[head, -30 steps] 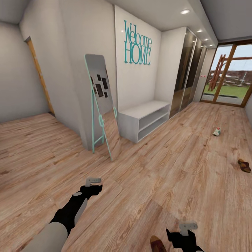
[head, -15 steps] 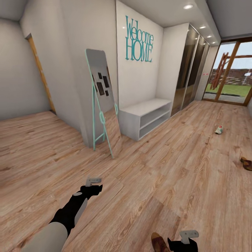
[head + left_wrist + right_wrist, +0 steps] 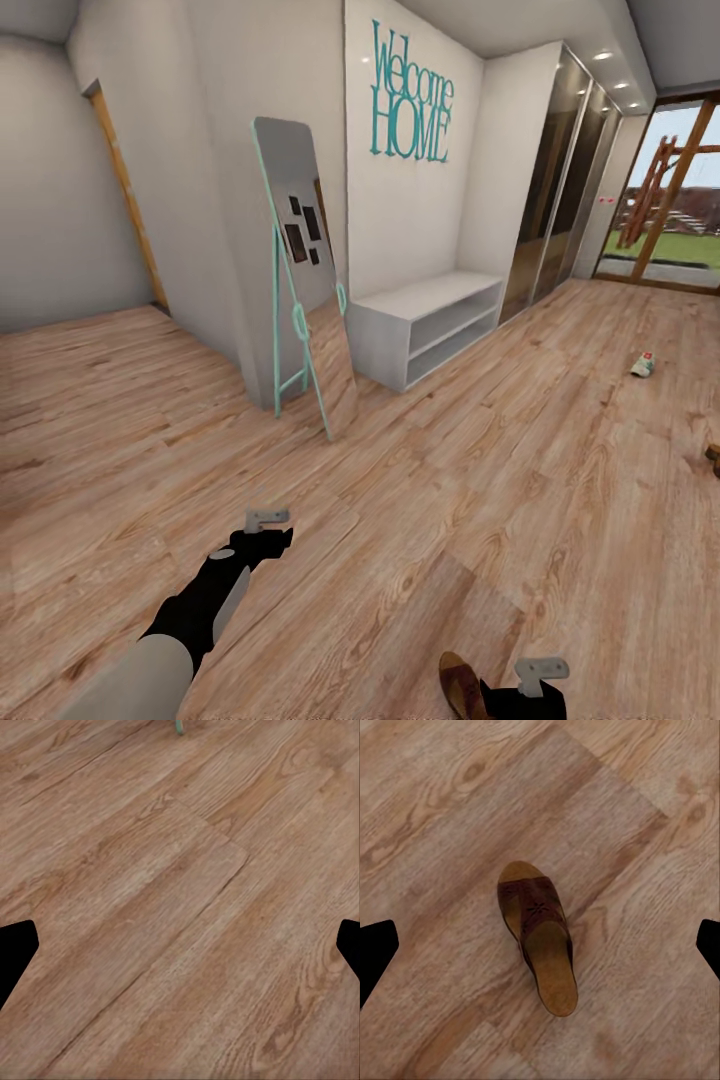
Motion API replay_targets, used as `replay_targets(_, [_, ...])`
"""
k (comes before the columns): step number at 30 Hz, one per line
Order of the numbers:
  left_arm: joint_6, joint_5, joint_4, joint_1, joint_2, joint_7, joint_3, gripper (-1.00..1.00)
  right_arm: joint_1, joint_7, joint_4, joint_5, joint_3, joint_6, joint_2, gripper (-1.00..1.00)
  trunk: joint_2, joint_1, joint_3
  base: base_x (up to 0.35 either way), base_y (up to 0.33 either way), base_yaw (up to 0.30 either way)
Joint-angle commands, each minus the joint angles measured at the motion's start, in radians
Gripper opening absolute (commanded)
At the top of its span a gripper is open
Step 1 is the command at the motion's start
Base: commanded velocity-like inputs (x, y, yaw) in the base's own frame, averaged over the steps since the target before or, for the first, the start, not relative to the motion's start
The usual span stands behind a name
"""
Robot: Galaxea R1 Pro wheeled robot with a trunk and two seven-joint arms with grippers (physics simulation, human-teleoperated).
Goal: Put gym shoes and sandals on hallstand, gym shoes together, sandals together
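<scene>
Sandal (image 3: 538,937) flat on plank floor (image 3: 480,480) w/ right hand (image 3: 540,945) spread wide above; hallstand (image 3: 425,325) by wall.

- The corridor is bright and evenly lit; small ceiling spotlights (image 3: 610,70) glow above the dark glossy wardrobe doors (image 3: 565,180).
- Daylight comes in through the glass door (image 3: 675,200) at the far end.
- Shadows on the corridor floor (image 3: 450,480) are very soft.
- Walls lean and bend near the edges of the head view.
- Both wrist views look slightly soft.
</scene>
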Motion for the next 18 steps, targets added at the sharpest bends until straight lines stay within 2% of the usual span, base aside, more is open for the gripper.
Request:
replay_targets(1, [0.006, 0.003, -0.002, 0.0, 0.0, -0.001, -0.001, 1.0, 0.0, 0.001, -0.002, 0.0, -0.001, 0.006, 0.0, 1.0, -0.008, 0.004, -0.006, 0.0, 0.0, -0.047])
replay_targets(18, [0.005, 0.003, -0.002, 0.0, 0.0, -0.001, -0.001, 1.0, 0.0, 0.001, -0.002, 0.001, -0.001, 0.006, 0.0, 1.0, -0.127, 0.069, -0.086, 0.0, 0.0, -0.11])
